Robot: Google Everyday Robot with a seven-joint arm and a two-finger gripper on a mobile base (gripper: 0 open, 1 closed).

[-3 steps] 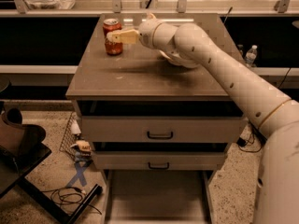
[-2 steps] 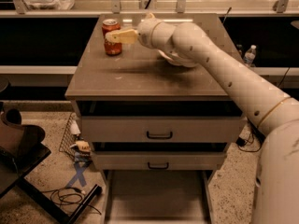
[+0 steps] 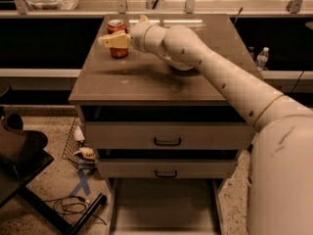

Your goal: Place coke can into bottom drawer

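The coke can [image 3: 119, 52] stands upright on the cabinet top [image 3: 146, 80], near its back left corner, silver top showing. The gripper [image 3: 113, 38] is right at the can, at mid-height of it. Its pale near part crosses in front of the can's red body and hides the middle band, while the can's top and base show above and below it. The can is therefore partly inside the gripper's reach, and its base looks level with the wood surface. I cannot tell whether the gripper is closed on the can or merely set around it.

The arm [image 3: 220, 82] comes in from the lower right and stretches across the cabinet top toward the back left. Under the arm's middle joint, a white bowl [image 3: 182, 66] sits on the top, mostly covered, well to the right of the can.

The bottom drawer [image 3: 164, 207] is pulled out toward the camera at floor level, its grey floor bare, far below the can and in front of it. Above it are two closed drawer fronts, the upper [image 3: 122, 135] and the lower [image 3: 122, 169], each with a black handle.

A water bottle [image 3: 262, 58] stands to the right, behind the cabinet. A cable [image 3: 73, 207] lies on the floor at the left.
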